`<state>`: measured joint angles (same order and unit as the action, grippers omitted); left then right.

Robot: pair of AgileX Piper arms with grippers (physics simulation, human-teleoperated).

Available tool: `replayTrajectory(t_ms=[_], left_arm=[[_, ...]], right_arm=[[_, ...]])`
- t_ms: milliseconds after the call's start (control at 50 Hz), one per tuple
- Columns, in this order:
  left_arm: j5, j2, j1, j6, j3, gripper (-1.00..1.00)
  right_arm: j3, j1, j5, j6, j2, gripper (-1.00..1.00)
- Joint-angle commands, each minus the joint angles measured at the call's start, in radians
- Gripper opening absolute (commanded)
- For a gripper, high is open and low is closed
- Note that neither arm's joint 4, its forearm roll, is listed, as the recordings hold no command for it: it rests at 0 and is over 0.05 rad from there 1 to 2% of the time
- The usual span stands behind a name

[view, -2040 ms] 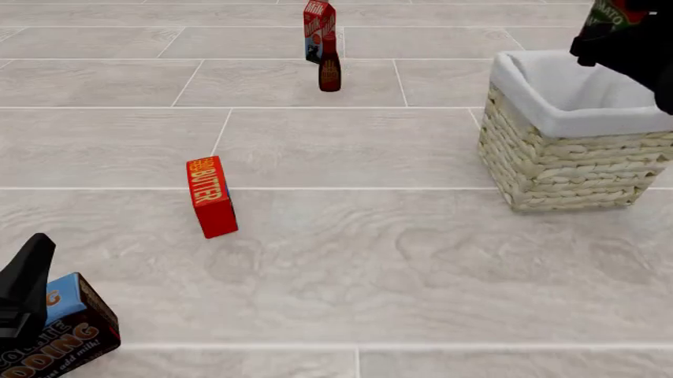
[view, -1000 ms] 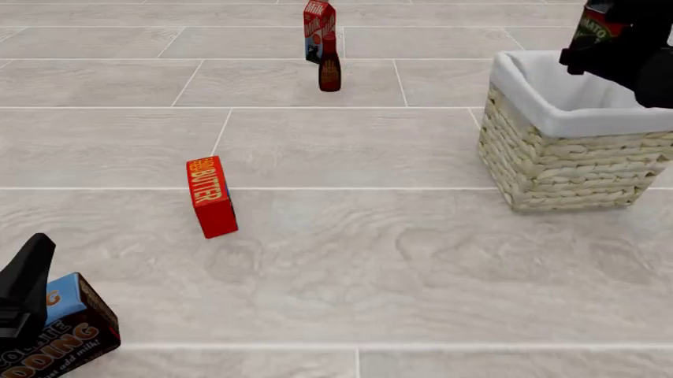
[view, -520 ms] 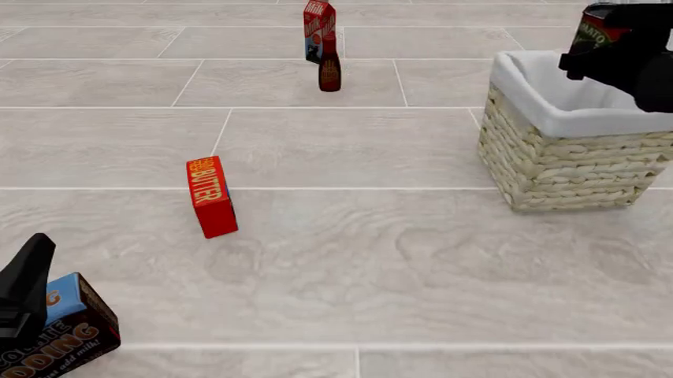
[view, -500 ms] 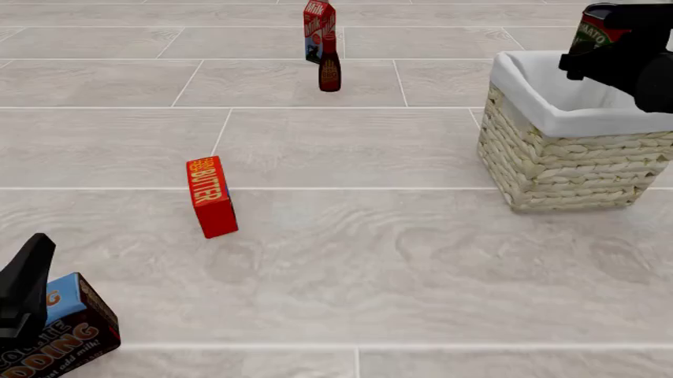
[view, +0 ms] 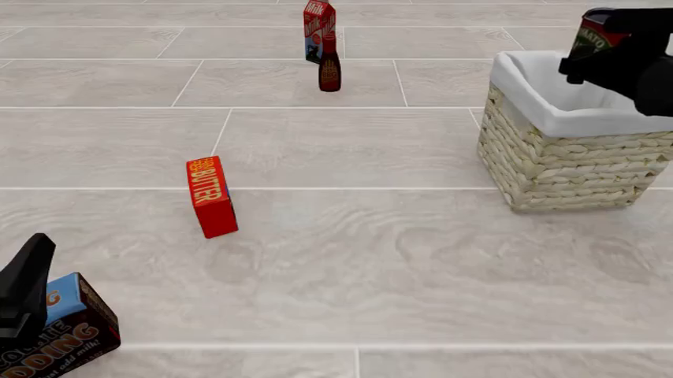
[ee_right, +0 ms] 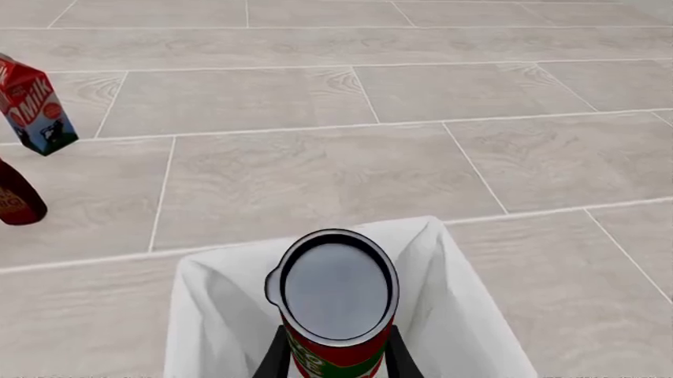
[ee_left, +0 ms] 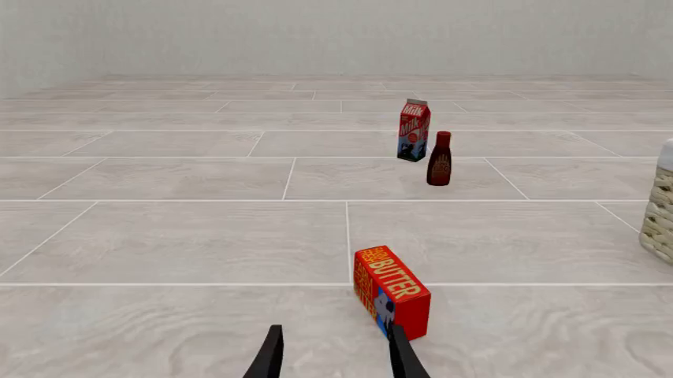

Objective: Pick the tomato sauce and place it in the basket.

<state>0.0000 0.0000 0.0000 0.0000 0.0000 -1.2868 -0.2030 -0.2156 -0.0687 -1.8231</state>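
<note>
Holding tomato sauce (ee_right: 334, 303) upright, right gripper (ee_right: 336, 354) clamped on can above basket (view: 568, 157) on floor at right. Over last 2 s can shifted further over white lining; release looks next. Left gripper (ee_left: 332, 358) parted, empty, at near left corner.

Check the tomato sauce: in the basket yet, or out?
Out. The tomato sauce is held in the right gripper above the basket, over its white lining.

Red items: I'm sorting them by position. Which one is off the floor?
The tomato sauce can, gripped in the right hand above the basket. Butter box, bottle and carton stand on it.
</note>
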Motion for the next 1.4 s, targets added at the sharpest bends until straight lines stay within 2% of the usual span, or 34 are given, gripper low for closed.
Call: replayTrajectory(t_ms=[20, 1400], left_arm=[[0.0, 0.0, 0.0, 0.0, 0.0, 1.0], [0.0, 0.0, 0.0, 0.0, 0.0, 1.0]], right_arm=[[-0.006, 0.0, 0.002, 0.019, -0.006, -1.0], [-0.034, 0.001, 0.013, 0.017, -0.084, -1.0]])
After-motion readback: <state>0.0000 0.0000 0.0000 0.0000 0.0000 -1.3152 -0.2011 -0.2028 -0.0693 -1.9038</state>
